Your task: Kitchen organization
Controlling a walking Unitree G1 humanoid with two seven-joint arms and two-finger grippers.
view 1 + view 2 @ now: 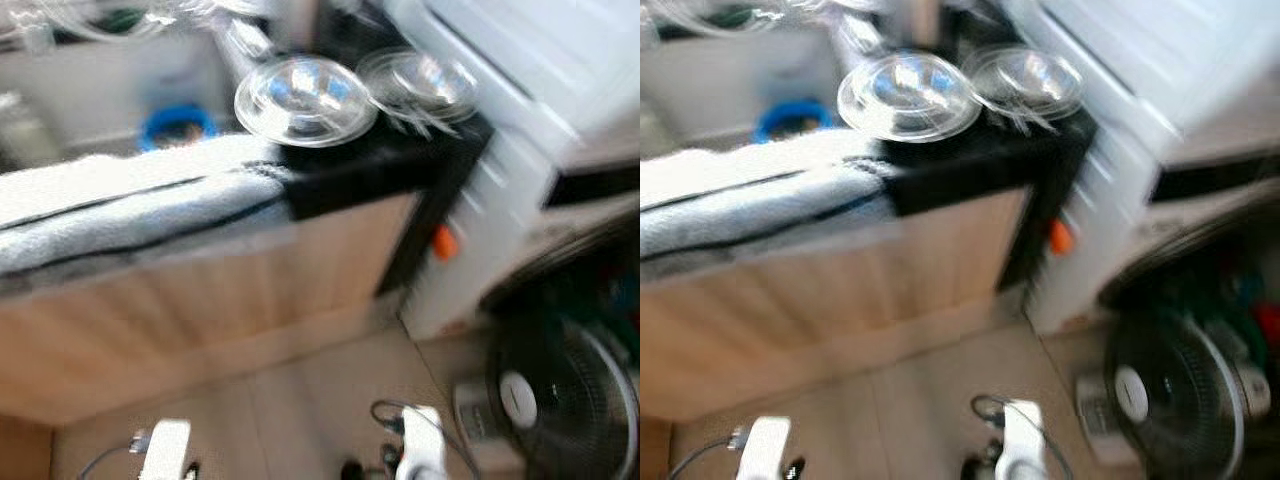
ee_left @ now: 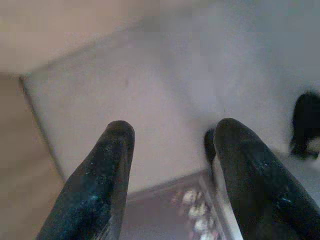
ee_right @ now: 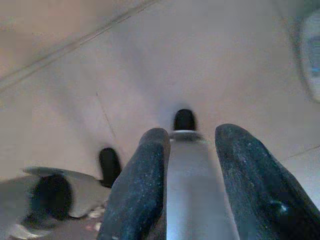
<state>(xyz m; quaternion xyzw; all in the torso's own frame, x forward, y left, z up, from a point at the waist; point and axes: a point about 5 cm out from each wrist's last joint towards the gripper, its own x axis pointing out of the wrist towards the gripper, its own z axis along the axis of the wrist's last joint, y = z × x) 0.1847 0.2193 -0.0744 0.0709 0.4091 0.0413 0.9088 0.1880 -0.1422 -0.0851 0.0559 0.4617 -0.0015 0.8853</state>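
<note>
Both head views are smeared by motion blur, washed out at upper right. Glare glints off the steel bowls (image 1: pixel 305 98). Wrist views look soft, evenly lit, perhaps defocused.

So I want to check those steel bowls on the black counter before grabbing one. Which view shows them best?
The left eye view: both steel bowls sit near the centre on the black counter, though blurred. The right eye view shows the same pair, shifted left. The wrist views look down at the floor past the fingers.

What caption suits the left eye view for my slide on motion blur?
Blurred view of two steel bowls on a black counter, a towel beside them and a fan on the floor.
</note>
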